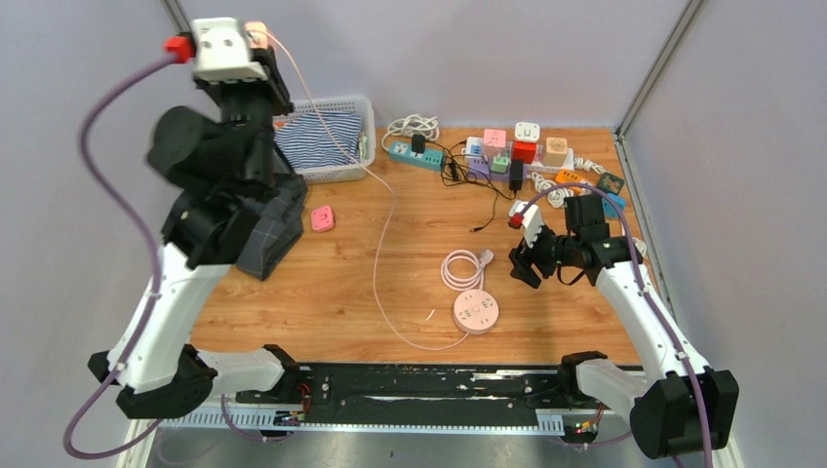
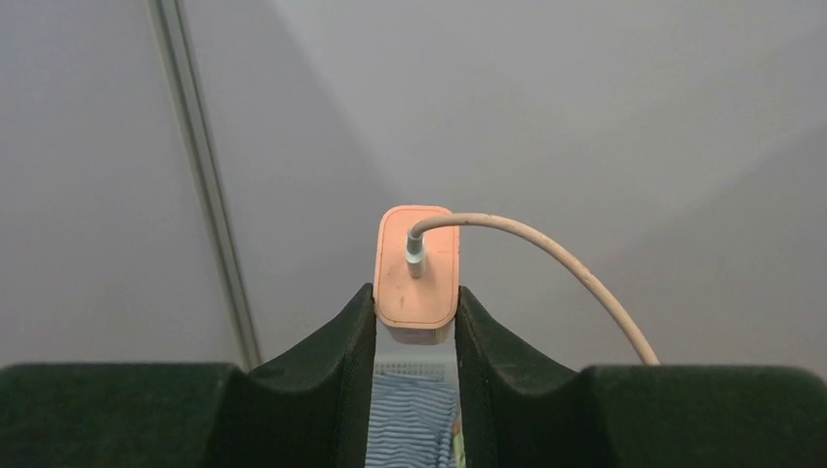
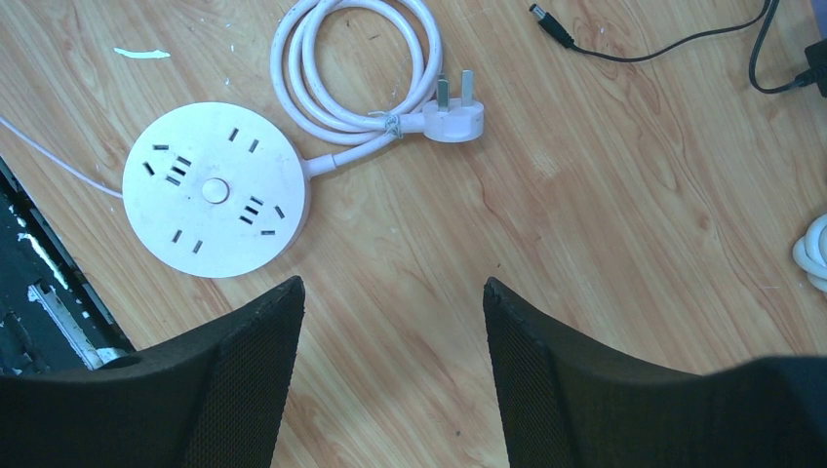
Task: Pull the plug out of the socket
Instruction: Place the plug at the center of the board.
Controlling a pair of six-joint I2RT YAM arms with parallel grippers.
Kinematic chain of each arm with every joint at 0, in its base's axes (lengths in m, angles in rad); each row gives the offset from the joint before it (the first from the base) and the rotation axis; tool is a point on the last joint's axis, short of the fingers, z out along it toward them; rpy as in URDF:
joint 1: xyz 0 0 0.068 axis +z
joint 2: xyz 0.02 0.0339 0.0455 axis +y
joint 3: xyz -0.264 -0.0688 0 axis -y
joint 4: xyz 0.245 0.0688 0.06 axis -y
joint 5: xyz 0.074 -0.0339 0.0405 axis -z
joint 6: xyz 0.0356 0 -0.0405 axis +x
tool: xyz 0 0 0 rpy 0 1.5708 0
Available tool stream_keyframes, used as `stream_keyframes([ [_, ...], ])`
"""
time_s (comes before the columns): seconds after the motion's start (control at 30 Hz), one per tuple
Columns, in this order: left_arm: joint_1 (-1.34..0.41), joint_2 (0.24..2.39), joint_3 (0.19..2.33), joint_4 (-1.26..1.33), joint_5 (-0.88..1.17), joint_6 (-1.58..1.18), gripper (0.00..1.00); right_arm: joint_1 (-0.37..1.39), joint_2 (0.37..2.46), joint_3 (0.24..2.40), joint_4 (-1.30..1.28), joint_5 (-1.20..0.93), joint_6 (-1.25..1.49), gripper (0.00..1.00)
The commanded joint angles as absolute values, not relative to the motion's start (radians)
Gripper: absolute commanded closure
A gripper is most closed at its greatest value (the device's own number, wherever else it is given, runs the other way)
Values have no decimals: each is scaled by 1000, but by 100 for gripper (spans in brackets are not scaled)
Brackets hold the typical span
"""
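clamped in the left gripper [image 2: 415, 300], pink plug [image 2: 417, 265] raised well apart from the round socket [image 3: 215, 190] on the table [image 3: 605, 244] — right gripper [image 3: 392, 292] gaping, empty. lower slowly, without snagging the cable [image 2: 551, 255].

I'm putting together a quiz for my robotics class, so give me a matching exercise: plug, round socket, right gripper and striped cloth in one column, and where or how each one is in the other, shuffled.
Column one:
1. plug
2. round socket
3. right gripper
4. striped cloth

Column two:
A. in the basket
B. open above the table, holding nothing
C. clamped in the left gripper, held high
D. flat on the table, nothing plugged into its top

Pairs: 1-C, 2-D, 3-B, 4-A.
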State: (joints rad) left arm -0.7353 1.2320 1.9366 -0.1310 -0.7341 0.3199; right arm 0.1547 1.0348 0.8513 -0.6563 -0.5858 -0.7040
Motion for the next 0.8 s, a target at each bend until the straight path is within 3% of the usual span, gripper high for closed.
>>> stream_keyframes([
  [0.0, -511, 1224, 1692, -152, -626, 55, 100, 141, 1023, 838, -685, -628, -724, 30],
  [0.23, -285, 1299, 1404, -190, -320, -169, 100, 151, 1042, 833, -691, -637, -737, 28],
  [0.47, -241, 1511, 1197, -197, -342, -274, 100, 172, 1074, 832, -696, -622, -742, 28],
  [0.6, -220, 1658, 1289, -313, -341, -332, 100, 173, 1080, 830, -696, -621, -743, 28],
  [0.77, -218, 1793, 1379, -469, -502, -388, 97, 173, 1087, 830, -697, -621, -746, 28],
])
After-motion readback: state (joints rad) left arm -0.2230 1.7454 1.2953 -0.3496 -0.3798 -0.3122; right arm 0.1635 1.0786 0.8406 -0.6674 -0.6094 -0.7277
